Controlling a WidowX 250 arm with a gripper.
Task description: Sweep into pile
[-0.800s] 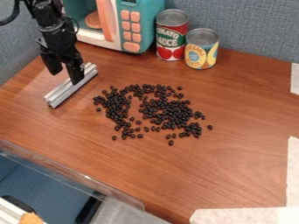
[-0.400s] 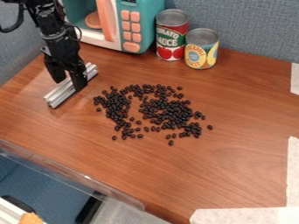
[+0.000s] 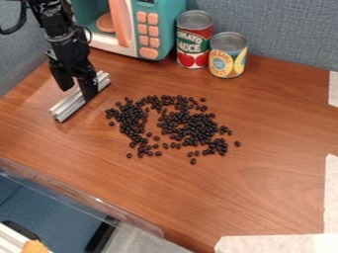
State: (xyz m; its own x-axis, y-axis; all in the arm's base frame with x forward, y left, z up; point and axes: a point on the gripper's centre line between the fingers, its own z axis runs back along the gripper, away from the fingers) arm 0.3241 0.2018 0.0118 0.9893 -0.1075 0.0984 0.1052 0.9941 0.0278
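- The black beans lie near the middle of the bench, in a loose, uneven spread rather than one pile.
- Two denser patches are formed, one toward the left and one toward the right; they are joined along the far side, with a strip of bare wood left between them.
- Single beans are scattered on the near side, and one is set apart at the right edge of the spread.
- Beside the beans, to the left, a grooved metal bar is laid flat at a slant; no bean is touched by it.
- It is presumably meant as the sweeping tool, but by this layout no sweeping can be counted as done.
- The gripper is lowered at the bar, its fingers parted widely, with one set on the far left side of it and the other at its right; no firm hold is seen.
- What is left, as judged: the bar is to be grasped, brought to the outer beans and pushed inward, until the gap is closed and the strays are gathered.
- Farther back, a red-labelled can, a yellow-labelled can and a teal toy microwave are placed well apart from the beans, so little hindrance is expected there.
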